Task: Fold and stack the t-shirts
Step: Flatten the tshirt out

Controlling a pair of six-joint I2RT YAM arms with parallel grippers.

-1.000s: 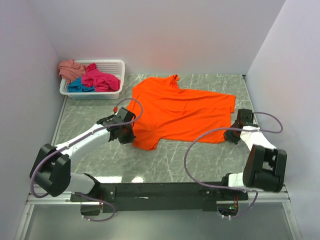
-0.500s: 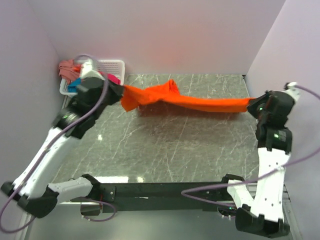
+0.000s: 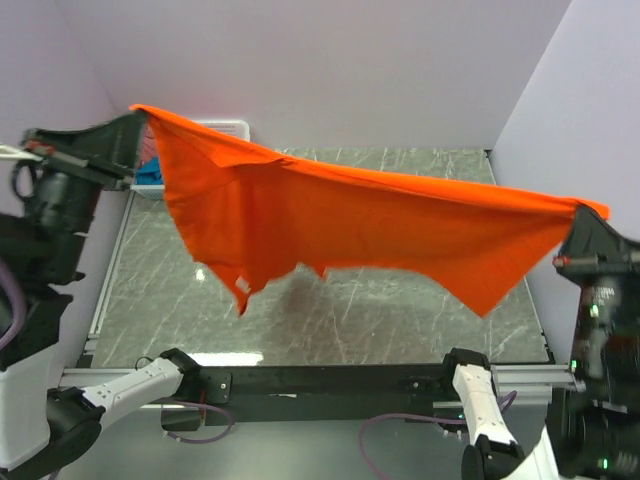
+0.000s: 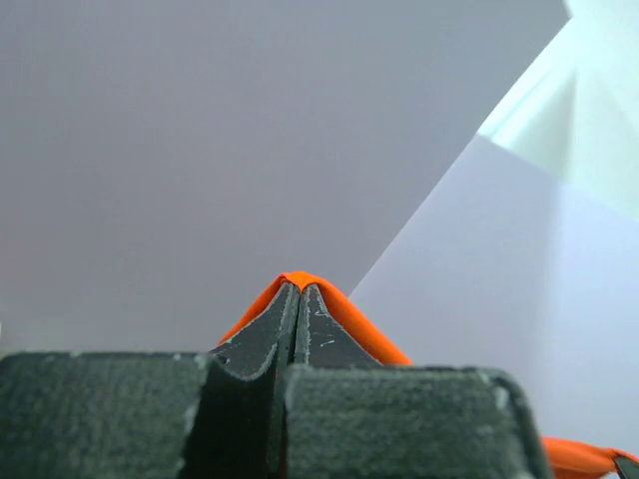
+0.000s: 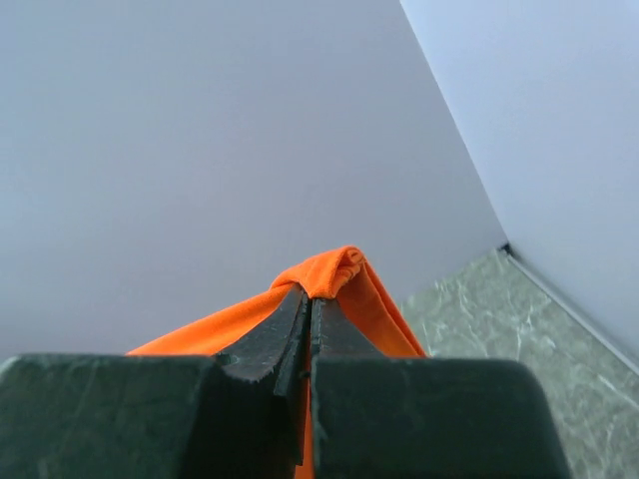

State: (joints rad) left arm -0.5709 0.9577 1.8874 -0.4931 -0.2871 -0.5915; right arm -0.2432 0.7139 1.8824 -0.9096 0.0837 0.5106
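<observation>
The bright orange t-shirt hangs stretched in the air high above the table, held by two corners. My left gripper is shut on its left corner, up near the back left wall; orange cloth wraps over the closed fingertips. My right gripper is shut on the right corner by the right wall; bunched orange cloth sits over its tips. The shirt's lower edge dangles free above the table. A bit of teal-blue shirt shows in the basket; a bit of the salmon one shows too, and the magenta one is hidden.
The white lattice basket stands at the back left corner, mostly hidden behind the raised shirt and left arm. The grey marble tabletop lies below. Lilac walls close in left, back and right.
Both arms have risen high, lifting the orange shirt from a taut band just over the table into a wide hanging sheet. A second ago it lay flat on the table.
</observation>
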